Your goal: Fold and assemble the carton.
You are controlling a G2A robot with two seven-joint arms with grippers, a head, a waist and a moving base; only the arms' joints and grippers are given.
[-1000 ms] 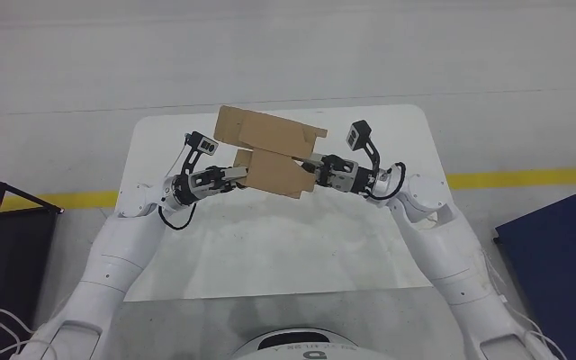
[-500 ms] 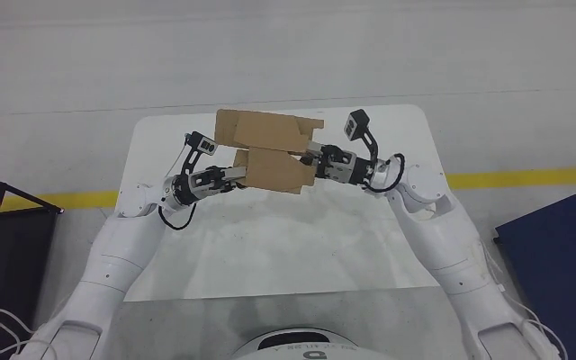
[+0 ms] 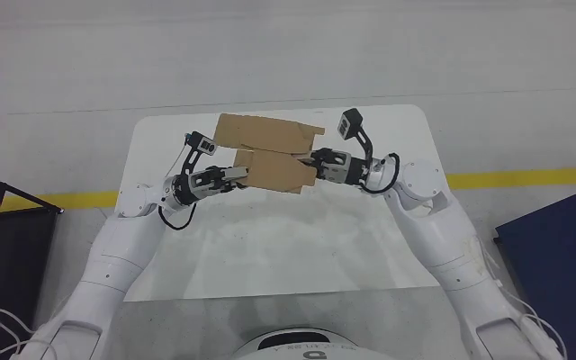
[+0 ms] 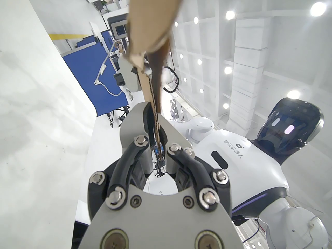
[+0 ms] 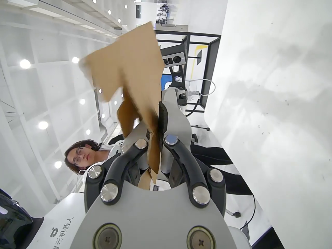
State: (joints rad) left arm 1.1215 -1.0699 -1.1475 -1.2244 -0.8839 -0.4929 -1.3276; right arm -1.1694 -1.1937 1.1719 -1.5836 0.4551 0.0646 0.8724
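A white table stands on a pale grey floor, and a yellow stripe crosses this floor from 9 o'clock to 3 o'clock. A blue panel is at 4 o'clock and a dark frame at 8 o'clock. The white ceiling carries many round lamps.

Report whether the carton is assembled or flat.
Unassembled: the brown cardboard carton is a collapsed sheet with loose flaps, pinched by left hand and right hand.
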